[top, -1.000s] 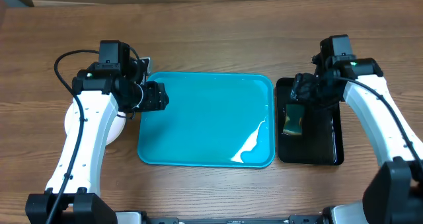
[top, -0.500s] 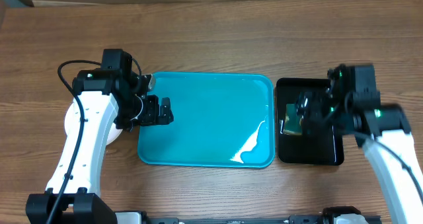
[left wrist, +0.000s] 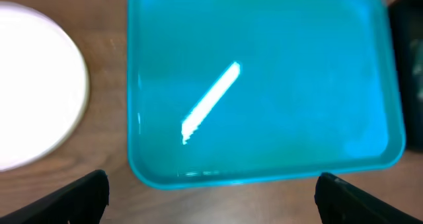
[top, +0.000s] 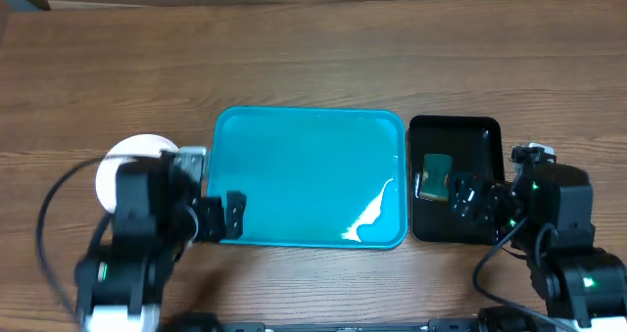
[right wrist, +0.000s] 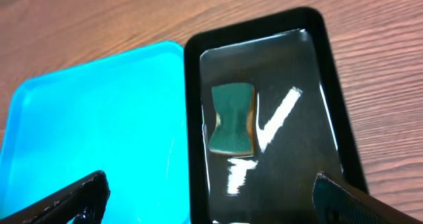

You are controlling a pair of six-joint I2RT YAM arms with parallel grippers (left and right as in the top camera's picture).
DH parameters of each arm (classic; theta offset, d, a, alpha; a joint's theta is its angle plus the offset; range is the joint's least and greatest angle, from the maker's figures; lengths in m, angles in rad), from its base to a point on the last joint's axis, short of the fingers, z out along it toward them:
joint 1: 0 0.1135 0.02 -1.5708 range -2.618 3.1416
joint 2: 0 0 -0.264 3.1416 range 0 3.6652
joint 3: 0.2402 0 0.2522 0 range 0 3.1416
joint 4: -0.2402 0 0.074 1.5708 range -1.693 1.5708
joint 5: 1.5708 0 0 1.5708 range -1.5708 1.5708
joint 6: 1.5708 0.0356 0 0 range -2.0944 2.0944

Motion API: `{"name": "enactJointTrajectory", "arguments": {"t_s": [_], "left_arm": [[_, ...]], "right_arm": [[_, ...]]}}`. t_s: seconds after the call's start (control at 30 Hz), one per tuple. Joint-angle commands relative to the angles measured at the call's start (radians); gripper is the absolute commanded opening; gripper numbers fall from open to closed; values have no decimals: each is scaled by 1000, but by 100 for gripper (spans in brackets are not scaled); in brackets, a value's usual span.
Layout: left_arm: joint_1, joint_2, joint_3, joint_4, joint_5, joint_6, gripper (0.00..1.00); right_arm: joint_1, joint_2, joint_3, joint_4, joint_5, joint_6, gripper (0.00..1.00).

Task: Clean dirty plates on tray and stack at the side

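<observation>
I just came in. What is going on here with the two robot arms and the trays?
Nothing is being handled at this moment. The left claw and the right claw are both open and empty, near the front edge of the table. The turquoise tray has no plates on it. A white plate lies on the table to its left; whether more lie under it cannot be seen. The green sponge rests in the black tray. The cleaning looks finished.

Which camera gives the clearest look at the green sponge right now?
The right wrist view: the sponge lies whole and unobstructed in the black tray. Overhead shows it small, with less detail. The left wrist view catches only a blurred dark sliver of that tray at its right edge; no sponge can be made out.
</observation>
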Motion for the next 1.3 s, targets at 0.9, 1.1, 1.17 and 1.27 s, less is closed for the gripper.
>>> {"name": "enactJointTrajectory", "arguments": {"t_s": [0.9, 1.1, 1.17, 1.27], "left_arm": [[-6, -216, -40, 14, -23, -10, 100], [-6, -216, -40, 14, -23, -10, 100], [-6, -216, -40, 14, -23, -10, 100], [-6, -216, -40, 14, -23, -10, 100]], "right_arm": [[3, 91, -10, 1, 19, 3, 100], [3, 35, -10, -2, 19, 2, 100], [3, -10, -10, -6, 19, 2, 100], [3, -92, -11, 7, 43, -5, 100]]}}
